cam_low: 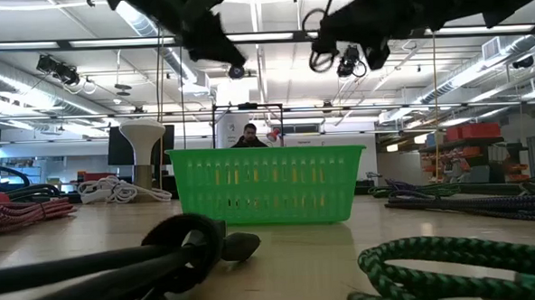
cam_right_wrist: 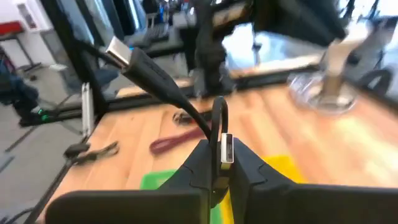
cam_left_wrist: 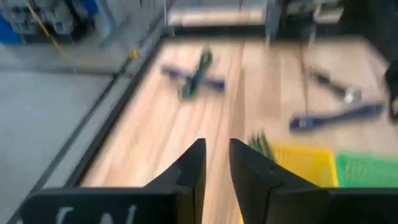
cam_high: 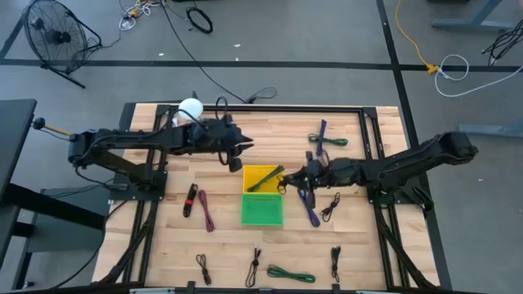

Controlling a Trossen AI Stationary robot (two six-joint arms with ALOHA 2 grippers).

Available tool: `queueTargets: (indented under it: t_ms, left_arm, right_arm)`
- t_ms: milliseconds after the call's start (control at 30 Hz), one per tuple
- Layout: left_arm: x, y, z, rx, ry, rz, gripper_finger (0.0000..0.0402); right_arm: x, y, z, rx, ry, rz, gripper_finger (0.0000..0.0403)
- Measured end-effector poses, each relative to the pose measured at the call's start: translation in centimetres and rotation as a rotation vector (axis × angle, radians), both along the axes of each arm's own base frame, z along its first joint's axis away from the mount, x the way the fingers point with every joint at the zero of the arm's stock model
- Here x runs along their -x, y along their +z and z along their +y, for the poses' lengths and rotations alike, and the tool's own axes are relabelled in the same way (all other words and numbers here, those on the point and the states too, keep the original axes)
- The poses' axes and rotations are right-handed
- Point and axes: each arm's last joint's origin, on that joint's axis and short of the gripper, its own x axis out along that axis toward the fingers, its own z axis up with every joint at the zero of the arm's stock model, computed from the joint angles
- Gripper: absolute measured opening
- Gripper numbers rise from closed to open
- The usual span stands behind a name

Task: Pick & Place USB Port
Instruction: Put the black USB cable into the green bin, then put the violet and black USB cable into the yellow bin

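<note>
My right gripper (cam_high: 296,175) hovers at the right rim of the yellow basket (cam_high: 260,173), shut on a black USB cable (cam_right_wrist: 163,84) with silver plugs. The green basket (cam_high: 261,209) stands just nearer, touching the yellow one. A green cord (cam_high: 268,180) lies in the yellow basket. My left gripper (cam_high: 239,155) hangs above the table beside the yellow basket's far left corner. In the left wrist view its fingers (cam_left_wrist: 216,158) stand slightly apart with nothing between them. In the low view the cable loops (cam_low: 322,55) hang below my right gripper, high above the green basket (cam_low: 267,184). My right gripper pinches the black USB cable between its two fingers, right beside one silver plug (cam_right_wrist: 226,151). The cable arcs up out of the fingers in a loop (cam_right_wrist: 219,112), and its other plug end (cam_right_wrist: 119,51) sticks out free. The whole cable is lifted clear of the table.
Several more black cables lie near the front edge (cam_high: 254,267) and right of the baskets (cam_high: 331,206). Purple and green cords (cam_high: 325,140) lie far right, a purple one (cam_high: 310,208) beside the green basket, a pink one (cam_high: 206,211) to the left. A white round object (cam_high: 189,108) stands at the far left.
</note>
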Motion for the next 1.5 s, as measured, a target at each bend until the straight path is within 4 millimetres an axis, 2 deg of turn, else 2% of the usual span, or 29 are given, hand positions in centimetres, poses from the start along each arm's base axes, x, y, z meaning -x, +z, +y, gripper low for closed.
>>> queueTargets:
  t_ms: [133,333,467,667,1133,1500]
  left_arm:
    - [0.7,-0.8,0.0,0.012,0.021,0.111,0.0093]
    - [1.2,-1.5,-0.1,0.03,0.052,0.193,0.0091]
    - [1.3,-1.6,-0.1,0.055,0.069,0.195,0.0088]
    - [1.3,-1.8,-0.1,0.074,0.082,0.2,0.0087]
    - [1.7,-2.4,-0.2,0.124,0.11,0.256,0.0087]
    - [1.8,-2.4,-0.2,0.147,0.127,0.252,0.0087]
  right_arm:
    - [-1.6,-2.0,2.2,-0.017,0.051,0.095,0.0019]
    - [-4.7,-3.0,5.7,-0.005,0.159,0.18,0.0019]
    - [-6.0,-3.3,7.1,0.022,0.179,0.266,0.0019]
    - [-6.8,-3.7,7.3,0.095,0.102,0.338,0.0019]
    - [-6.5,-4.5,6.0,0.161,-0.024,0.431,0.0019]
    - [-6.7,-4.5,5.5,0.169,-0.063,0.425,0.0169]
